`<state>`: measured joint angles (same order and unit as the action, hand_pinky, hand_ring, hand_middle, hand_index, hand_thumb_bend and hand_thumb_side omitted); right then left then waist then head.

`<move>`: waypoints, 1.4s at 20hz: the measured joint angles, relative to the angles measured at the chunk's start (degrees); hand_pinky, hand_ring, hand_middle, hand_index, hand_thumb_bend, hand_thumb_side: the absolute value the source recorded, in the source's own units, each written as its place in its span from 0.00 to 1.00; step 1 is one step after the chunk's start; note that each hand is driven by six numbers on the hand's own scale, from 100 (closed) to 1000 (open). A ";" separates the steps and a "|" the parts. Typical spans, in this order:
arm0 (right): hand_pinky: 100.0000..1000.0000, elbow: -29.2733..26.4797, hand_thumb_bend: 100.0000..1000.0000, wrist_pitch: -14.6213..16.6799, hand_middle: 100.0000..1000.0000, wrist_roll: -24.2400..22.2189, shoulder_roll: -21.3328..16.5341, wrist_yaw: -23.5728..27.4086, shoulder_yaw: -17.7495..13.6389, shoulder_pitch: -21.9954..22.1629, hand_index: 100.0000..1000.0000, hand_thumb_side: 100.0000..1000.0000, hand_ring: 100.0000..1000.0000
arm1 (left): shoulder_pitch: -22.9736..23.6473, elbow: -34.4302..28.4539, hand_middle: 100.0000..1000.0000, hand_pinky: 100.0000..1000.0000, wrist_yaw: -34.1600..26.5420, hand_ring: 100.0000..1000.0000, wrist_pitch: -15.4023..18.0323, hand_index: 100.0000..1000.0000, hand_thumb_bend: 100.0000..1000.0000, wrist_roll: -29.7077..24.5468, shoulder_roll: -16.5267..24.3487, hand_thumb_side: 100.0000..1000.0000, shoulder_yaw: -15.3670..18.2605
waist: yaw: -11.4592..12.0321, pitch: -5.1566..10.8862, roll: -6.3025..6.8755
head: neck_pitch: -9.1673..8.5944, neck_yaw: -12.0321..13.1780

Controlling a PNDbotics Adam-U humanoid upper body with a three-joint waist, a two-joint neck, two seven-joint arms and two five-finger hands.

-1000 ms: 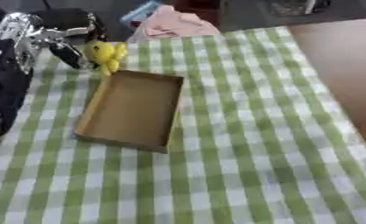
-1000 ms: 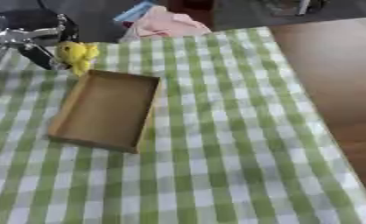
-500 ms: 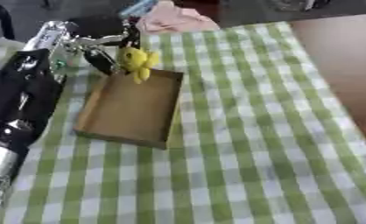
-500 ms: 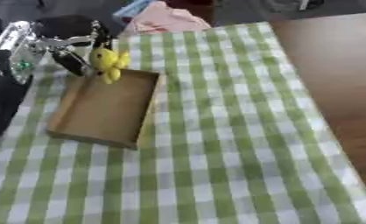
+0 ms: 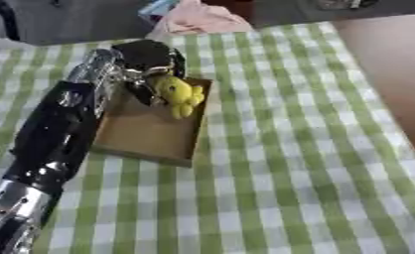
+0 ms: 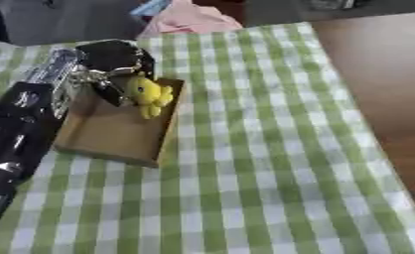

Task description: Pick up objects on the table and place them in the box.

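— Which arm is in view?
— The left arm [image 5: 50, 144], reaching up from the lower left corner.
— And its hand?
— The left hand [image 5: 146, 62] has its fingers curled, pinching something yellow.

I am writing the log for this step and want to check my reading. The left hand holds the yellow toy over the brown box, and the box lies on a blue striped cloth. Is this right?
Not quite. The cloth is green and white checked, not blue striped, as the left eye view shows. The rest stands: the left hand holds the yellow toy over the brown box.
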<state>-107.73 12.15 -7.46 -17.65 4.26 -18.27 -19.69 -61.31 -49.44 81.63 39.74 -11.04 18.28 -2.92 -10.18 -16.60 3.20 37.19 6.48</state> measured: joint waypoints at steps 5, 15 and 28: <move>0.68 0.00 0.00 -0.05 0.50 -0.05 0.23 0.00 0.00 0.03 0.86 0.63 0.60 | 0.45 0.65 0.55 0.27 4.77 0.49 -0.46 0.62 0.36 3.12 -0.21 0.00 0.00 | 0.10 -0.01 -0.12 | -0.01 0.01; 0.68 0.00 0.00 -0.05 0.50 -0.05 0.23 0.00 0.00 0.10 0.86 0.63 0.60 | 1.14 0.19 0.89 0.81 11.62 0.90 0.95 0.95 0.96 2.32 -0.15 0.58 -0.61 | 0.35 -0.02 -0.25 | -0.44 0.14; 0.68 -0.11 0.00 -0.32 0.50 0.24 0.23 0.00 -0.02 0.55 0.85 0.63 0.60 | 1.01 -3.08 0.80 0.60 -2.92 0.81 5.43 0.87 0.53 -1.85 3.30 0.65 2.68 | 0.45 0.54 -0.22 | -0.45 -0.57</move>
<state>-107.84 11.83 -7.21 -17.42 4.26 -18.30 -19.13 -60.29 -52.52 78.71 45.16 -12.89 21.58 -0.23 -9.74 -16.06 2.98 36.74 5.91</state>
